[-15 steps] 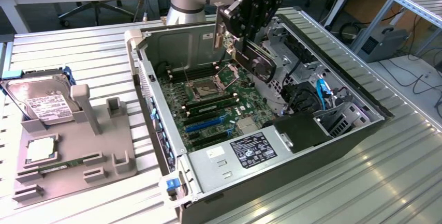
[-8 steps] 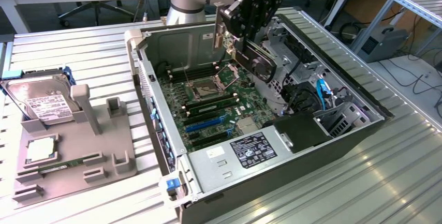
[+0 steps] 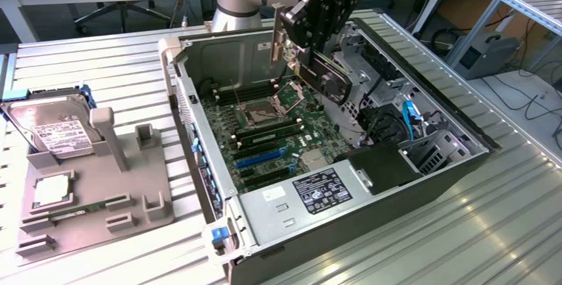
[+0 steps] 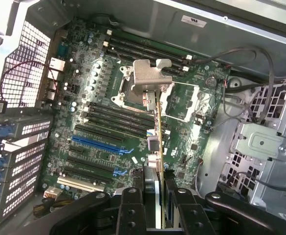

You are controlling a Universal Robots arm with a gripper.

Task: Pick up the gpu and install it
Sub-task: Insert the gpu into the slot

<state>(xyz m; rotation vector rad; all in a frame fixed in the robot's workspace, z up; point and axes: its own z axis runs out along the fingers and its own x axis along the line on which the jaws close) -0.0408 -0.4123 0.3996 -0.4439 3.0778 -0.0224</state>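
Above the open computer case (image 3: 220, 186), over the motherboard (image 4: 133, 117), the pincer (image 3: 318, 18) is clenched on the gpu (image 3: 327, 77), which hangs edge-down and clear of the board. Seen from the wrist, the card (image 4: 159, 161) runs as a thin line away from the fingers (image 4: 131, 210), its silvery end bracket (image 4: 151, 74) at the far end, over the empty processor socket (image 4: 179, 100). Relative to the motherboard, the card sits high and nearer the socket than the row of expansion slots, the blue slot (image 4: 96, 142) among them.

Doing this step well, in my judgement, means keeping the card square to the board, its lower edge parallel to the chosen slot, and the bracket toward the perforated rear wall (image 4: 25, 73) of the case. Loose cables (image 4: 250, 63) beside the board are worth steering clear of. Pressure should come only once the edge sits in the slot.

Beside the case on the tabletop (image 3: 114, 68), a hard drive (image 3: 57, 130) rests in a grey holder (image 3: 97, 186).
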